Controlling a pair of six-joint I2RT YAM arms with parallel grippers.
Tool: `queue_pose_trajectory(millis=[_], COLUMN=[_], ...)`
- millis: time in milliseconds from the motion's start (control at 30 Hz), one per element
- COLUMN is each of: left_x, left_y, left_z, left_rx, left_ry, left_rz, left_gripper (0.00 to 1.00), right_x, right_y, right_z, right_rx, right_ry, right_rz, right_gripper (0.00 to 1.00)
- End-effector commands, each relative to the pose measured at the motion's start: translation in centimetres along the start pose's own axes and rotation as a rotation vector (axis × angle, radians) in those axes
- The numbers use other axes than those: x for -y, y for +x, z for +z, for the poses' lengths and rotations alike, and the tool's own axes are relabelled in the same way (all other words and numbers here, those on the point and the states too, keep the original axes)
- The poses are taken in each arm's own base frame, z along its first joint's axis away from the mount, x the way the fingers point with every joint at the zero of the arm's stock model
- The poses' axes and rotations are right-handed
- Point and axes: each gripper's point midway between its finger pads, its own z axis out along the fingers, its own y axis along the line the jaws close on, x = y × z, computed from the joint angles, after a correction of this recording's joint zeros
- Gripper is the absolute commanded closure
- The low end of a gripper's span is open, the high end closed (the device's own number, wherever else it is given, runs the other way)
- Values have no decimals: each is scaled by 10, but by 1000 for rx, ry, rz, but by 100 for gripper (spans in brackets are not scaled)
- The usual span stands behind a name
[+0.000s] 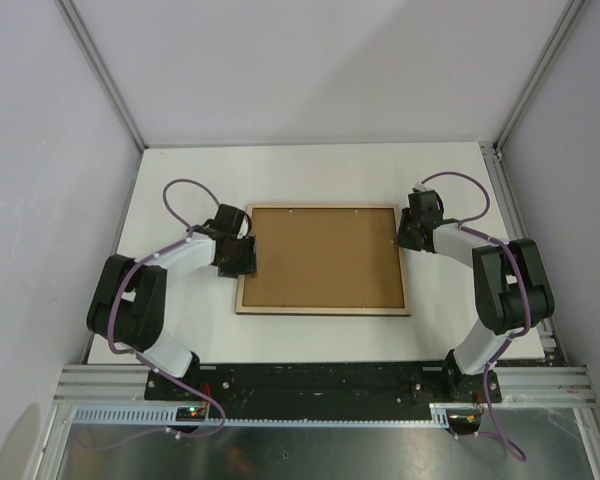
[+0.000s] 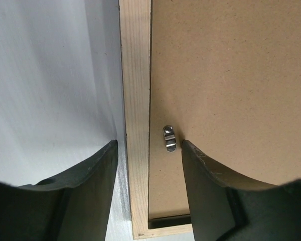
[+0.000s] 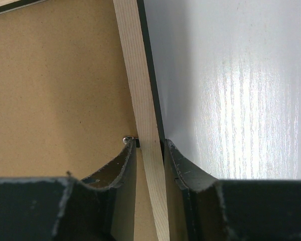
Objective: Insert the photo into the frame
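two grippers flank the frame (image 1: 323,311), which lies face down at mid-tabletop (image 1: 310,170), pale wood up, with a brown board (image 1: 323,258) seated inside. at the frame's 9 o'clock the left gripper (image 2: 149,145) is spread wide across the rail, a metal clip (image 2: 169,138) between its fingers. at 3 o'clock the right gripper (image 3: 149,143) is clenched on the rail, one finger inside and one outside.

white table (image 1: 310,170), brown backing board (image 1: 320,258), metal clip (image 2: 169,138)
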Motion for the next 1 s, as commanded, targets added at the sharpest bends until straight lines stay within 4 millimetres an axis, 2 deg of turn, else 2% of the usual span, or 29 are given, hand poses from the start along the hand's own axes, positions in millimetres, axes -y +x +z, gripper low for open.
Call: queue_pose_trajectory(millis=[0, 300, 667, 967], left_x=[-3, -11, -13, -13], left_y=[-6, -4, -16, -20], left_z=[5, 9, 15, 15], left_rx=[33, 31, 35, 37], left_ry=[-39, -81, -100, -91], left_rz=[-3, -21, -50, -52], left_gripper=[43, 55, 82, 91], right_x=[11, 10, 8, 8], right_y=[2, 3, 3, 4], right_z=[1, 1, 0, 0], right_rx=[-3, -7, -6, -9], right_ry=[43, 34, 22, 19], right_rz=[6, 5, 8, 9], right_gripper=[100, 100, 100, 100])
